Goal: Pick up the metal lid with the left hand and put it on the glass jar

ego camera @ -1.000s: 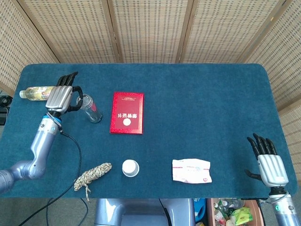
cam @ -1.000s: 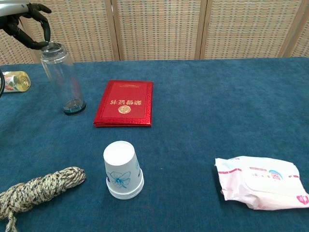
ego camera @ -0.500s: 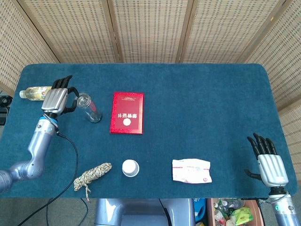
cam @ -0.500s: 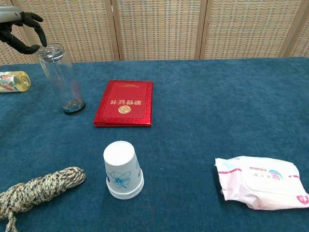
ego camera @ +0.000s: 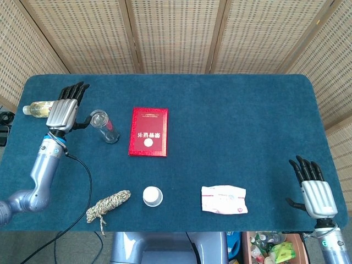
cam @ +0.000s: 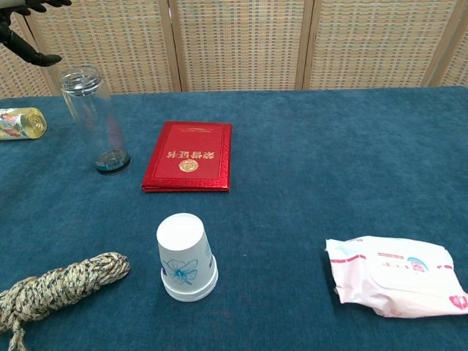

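One hand matters here — the left hand [ego camera: 61, 114], fingers spread and holding nothing, hovering just beside the glass jar [ego camera: 104, 126] on its left, w/ the thumb pointing toward the jar's mouth. Jar stands upright on the blue surface [ego camera: 231, 126], long axis vertical, rim at the top. The metal lid [cam: 80, 73] looks to be sitting on that rim already — chest view shows a pale cap at the top, tho it's hard to say if it's seated square. Fingers [cam: 33, 57] show dark at the top-left corner there, above and left of the jar, apart from it. Right hand [ego camera: 315, 193] is way off at the opposite near corner, fingers open, empty — left is clearly nearer. Judging by this, placement's about done.
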`<control>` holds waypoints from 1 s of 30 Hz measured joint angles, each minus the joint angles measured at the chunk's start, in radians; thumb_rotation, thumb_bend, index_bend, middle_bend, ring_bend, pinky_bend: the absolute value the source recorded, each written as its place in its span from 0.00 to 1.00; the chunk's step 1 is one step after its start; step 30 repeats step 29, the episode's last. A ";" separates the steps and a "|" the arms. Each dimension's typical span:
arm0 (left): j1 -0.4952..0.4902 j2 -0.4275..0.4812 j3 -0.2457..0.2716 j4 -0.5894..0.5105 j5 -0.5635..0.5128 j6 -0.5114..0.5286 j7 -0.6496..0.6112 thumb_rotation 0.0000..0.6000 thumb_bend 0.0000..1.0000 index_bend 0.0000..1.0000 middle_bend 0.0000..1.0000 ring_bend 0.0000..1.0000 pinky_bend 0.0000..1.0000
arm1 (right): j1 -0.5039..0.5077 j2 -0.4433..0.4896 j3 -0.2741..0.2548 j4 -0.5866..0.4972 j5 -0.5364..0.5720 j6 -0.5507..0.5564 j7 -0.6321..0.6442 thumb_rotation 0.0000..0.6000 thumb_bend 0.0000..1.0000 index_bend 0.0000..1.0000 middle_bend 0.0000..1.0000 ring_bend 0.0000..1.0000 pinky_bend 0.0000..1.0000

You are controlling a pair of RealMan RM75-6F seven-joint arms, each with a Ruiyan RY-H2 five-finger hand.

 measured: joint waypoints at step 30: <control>0.507 0.070 0.339 -0.208 0.479 0.530 -0.024 1.00 0.34 0.00 0.00 0.00 0.00 | -0.008 0.006 -0.011 -0.024 -0.048 0.039 -0.026 1.00 0.00 0.07 0.00 0.00 0.00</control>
